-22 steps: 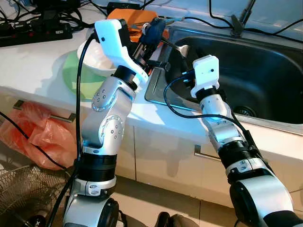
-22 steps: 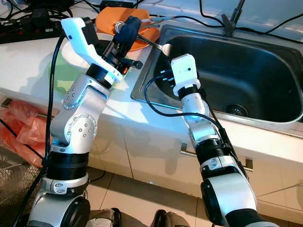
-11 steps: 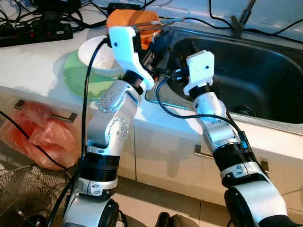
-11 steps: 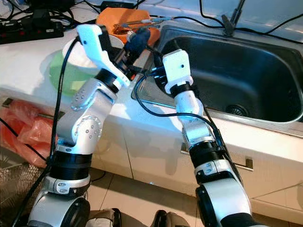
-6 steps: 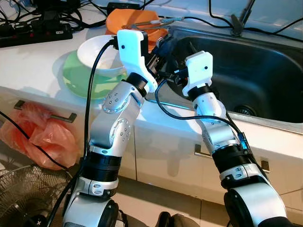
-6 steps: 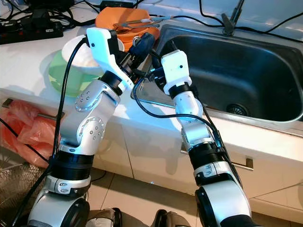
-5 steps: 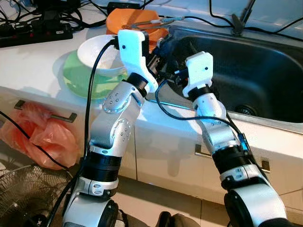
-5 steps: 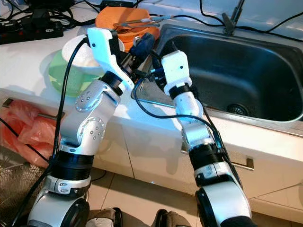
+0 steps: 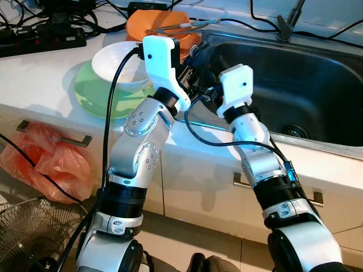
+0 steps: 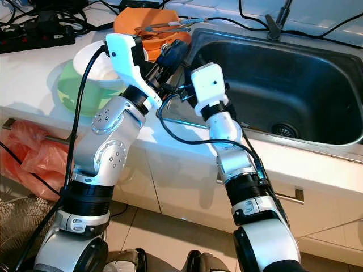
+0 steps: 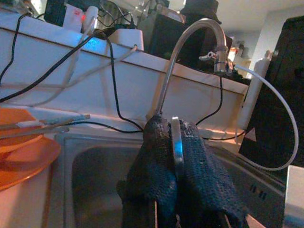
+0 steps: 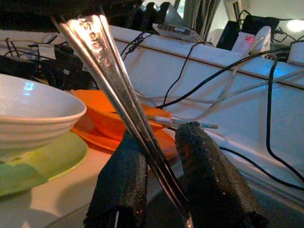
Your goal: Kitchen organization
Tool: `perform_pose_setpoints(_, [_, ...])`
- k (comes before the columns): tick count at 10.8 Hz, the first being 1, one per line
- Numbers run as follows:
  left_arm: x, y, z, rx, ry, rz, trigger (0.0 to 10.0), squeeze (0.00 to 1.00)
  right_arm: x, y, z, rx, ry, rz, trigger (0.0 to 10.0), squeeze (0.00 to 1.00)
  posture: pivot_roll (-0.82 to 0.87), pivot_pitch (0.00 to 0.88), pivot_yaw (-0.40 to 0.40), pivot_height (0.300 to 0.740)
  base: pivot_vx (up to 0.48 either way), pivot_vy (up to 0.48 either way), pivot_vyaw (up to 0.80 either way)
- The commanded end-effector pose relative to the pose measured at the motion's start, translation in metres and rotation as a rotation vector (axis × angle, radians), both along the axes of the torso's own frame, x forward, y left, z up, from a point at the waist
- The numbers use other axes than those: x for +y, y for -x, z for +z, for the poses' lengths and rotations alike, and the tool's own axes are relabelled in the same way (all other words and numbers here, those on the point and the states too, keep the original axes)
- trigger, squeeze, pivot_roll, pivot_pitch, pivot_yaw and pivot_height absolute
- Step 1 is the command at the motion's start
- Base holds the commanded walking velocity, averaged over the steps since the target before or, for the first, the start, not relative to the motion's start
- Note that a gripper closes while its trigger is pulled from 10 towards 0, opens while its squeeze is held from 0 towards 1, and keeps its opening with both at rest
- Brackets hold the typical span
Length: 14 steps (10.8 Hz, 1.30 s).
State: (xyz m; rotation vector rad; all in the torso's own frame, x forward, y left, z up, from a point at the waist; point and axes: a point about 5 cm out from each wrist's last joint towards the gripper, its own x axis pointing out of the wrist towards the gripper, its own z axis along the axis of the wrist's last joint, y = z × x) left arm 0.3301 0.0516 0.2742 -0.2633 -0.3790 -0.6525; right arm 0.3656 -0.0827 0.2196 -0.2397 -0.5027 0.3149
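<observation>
2 end effectors: both raised over the sink's near left corner, close together.
Left end effector (image 11: 173, 156): fingers pressed together on a metal utensil (image 11: 177, 142), seen edge-on between the pads.
Right end effector (image 12: 159, 156): fingers (image 12: 121, 175) slightly spread, 1 on each side of the utensil's long silver handle; whether the pads touch it, I cannot tell.
Sink (image 9: 317, 96): steel basin set in the white surface (image 9: 45, 73), its drain at the near side.
Bowl (image 9: 116, 65): white, resting on a green plate (image 9: 91, 96) left of the sink.
Orange dishes (image 9: 161, 25): at the surface's far edge, chopsticks lying across them.
</observation>
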Motion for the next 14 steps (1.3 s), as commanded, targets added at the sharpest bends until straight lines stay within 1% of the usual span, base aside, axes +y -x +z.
perform_pose_setpoints(1, [0.0013,-0.0009,0.0027,-0.008,0.004,0.012,10.0,0.00,-0.0050,0.0004,0.0036,-0.007,-0.030,-0.011,0.0,0.00,0.08,0.161,-0.020,0.740,0.000,0.000,0.00])
perform_pose_setpoints(4, [0.0014,-0.0010,0.0020,-0.013,-0.013,0.020,10.0,0.00,-0.0047,0.0006,0.0030,-0.005,-0.032,-0.011,0.0,0.00,0.09,0.162,-0.020,0.740,0.000,0.000,0.00])
perform_pose_setpoints(5, [0.0009,-0.0011,0.0014,-0.016,-0.025,0.021,10.0,0.00,-0.0051,0.0003,0.0026,-0.003,-0.031,-0.013,0.0,0.00,0.09,0.161,-0.020,0.740,0.000,0.000,0.00])
perform_pose_setpoints(6, [-0.0004,-0.0014,0.0005,-0.027,-0.056,0.027,10.0,0.00,-0.0055,-0.0002,0.0024,-0.002,-0.029,-0.016,0.0,0.00,0.09,0.159,-0.020,0.740,0.000,0.000,0.00])
perform_pose_setpoints(7, [-0.0006,-0.0015,0.0003,-0.027,-0.055,0.026,10.0,0.00,-0.0058,-0.0003,0.0022,-0.001,-0.029,-0.017,0.0,0.00,0.09,0.159,-0.020,0.740,0.000,0.000,0.00])
perform_pose_setpoints(8, [0.0005,-0.0024,-0.0003,-0.017,-0.039,0.032,10.0,1.00,-0.0064,-0.0005,0.0020,0.000,-0.027,-0.019,0.0,0.00,0.09,0.157,-0.020,0.740,0.000,0.000,0.00])
perform_pose_setpoints(11, [0.0007,-0.0015,-0.0023,-0.018,-0.054,0.028,10.0,1.00,-0.0080,-0.0016,0.0012,0.005,-0.031,-0.029,0.0,0.00,0.09,0.152,-0.022,0.740,0.000,0.000,0.00])
perform_pose_setpoints(14, [0.0054,-0.0010,-0.0019,-0.025,-0.051,0.054,10.0,1.00,-0.0103,-0.0028,0.0004,0.012,-0.038,-0.040,0.0,0.00,0.09,0.149,-0.023,0.740,0.000,0.000,0.00])
